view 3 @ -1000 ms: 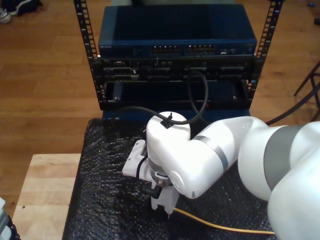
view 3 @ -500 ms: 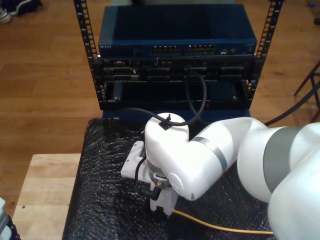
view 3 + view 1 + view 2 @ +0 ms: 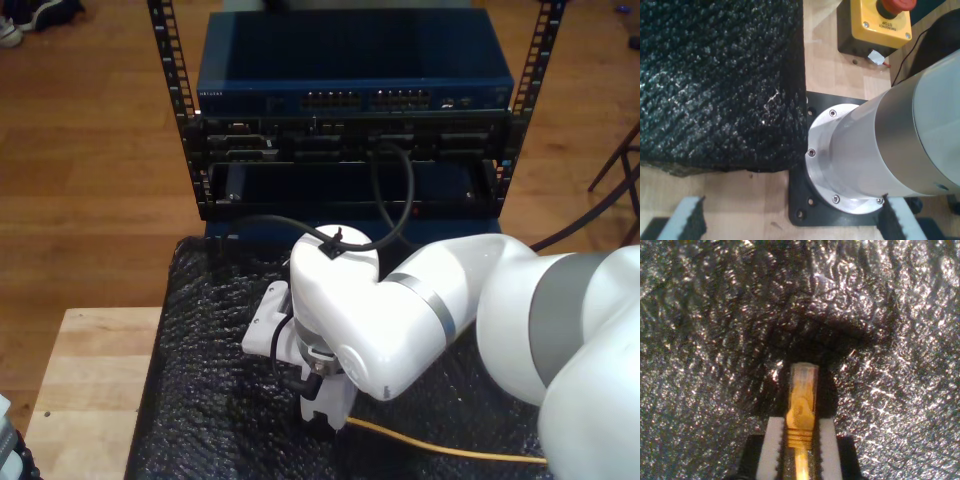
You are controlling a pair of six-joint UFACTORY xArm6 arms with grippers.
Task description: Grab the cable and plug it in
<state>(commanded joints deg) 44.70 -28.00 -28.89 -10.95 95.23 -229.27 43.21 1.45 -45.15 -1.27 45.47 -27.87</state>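
The cable (image 3: 801, 412) is yellow-orange with a clear plastic plug at its end. The plug sticks out between the two white fingers (image 3: 772, 450) of my second gripper (image 3: 801, 422), which is shut on the cable just behind it. The plug hangs close over the black bubble-wrap mat (image 3: 700, 340). In the exterior view my second gripper (image 3: 325, 405) points down at the mat near the front, and the cable (image 3: 450, 452) trails off toward the exterior view's right. My first gripper (image 3: 792, 212) is open, its pads (image 3: 687, 217) wide apart over a wooden table.
A rack (image 3: 350, 150) with a blue network switch (image 3: 355, 85) and its rows of ports stands behind the mat. Black cables (image 3: 395, 190) loop from the rack onto the white arm (image 3: 400, 310). A yellow emergency-stop box (image 3: 875, 22) and an arm's base (image 3: 875, 150) lie below my first gripper.
My second gripper and its arm have shifted slightly toward the exterior view's left, with the cable still held. Nothing else has moved.
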